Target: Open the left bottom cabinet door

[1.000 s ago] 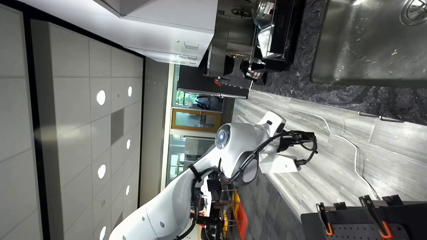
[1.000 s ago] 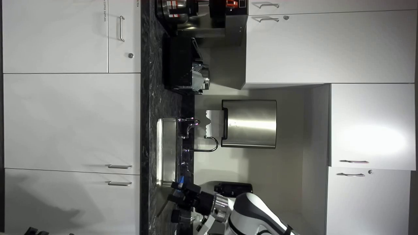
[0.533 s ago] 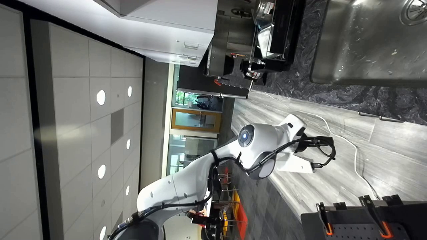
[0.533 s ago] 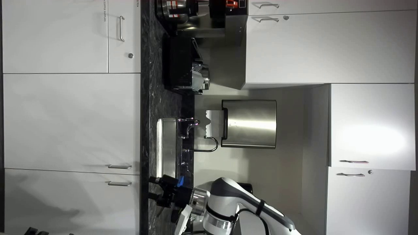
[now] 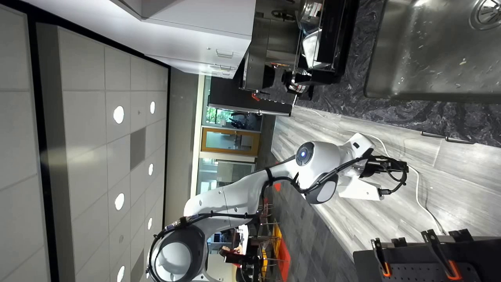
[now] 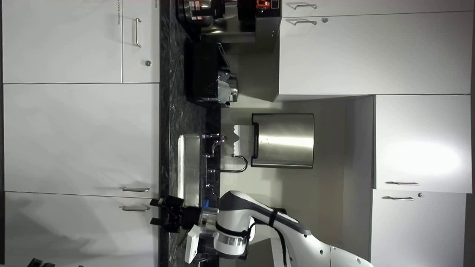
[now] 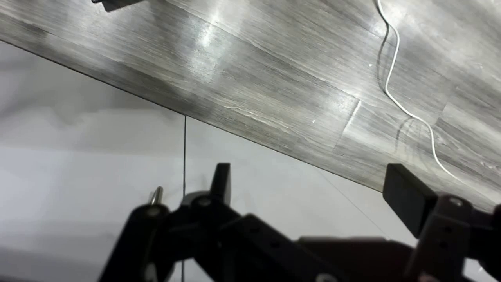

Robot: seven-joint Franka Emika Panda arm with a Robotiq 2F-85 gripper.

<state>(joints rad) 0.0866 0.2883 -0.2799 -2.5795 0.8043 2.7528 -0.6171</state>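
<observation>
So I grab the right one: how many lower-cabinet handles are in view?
3, all in an exterior view: one handle on the left bottom cabinet door, a second handle on the neighbouring door, a third handle on the narrow panel. Others may be hidden.

Robotiq gripper [image 6: 154,212] points down, fingers [image 6: 157,221] parted; from here the gap lines up above the bar handle [image 6: 135,208] of the neighbouring door [image 6: 85,222]. Left bottom cabinet door [image 6: 81,137] closed. Over the steel sink [image 6: 192,167]: paper-towel dispenser [image 6: 285,141], paper sheet [image 6: 244,140] hanging.
</observation>
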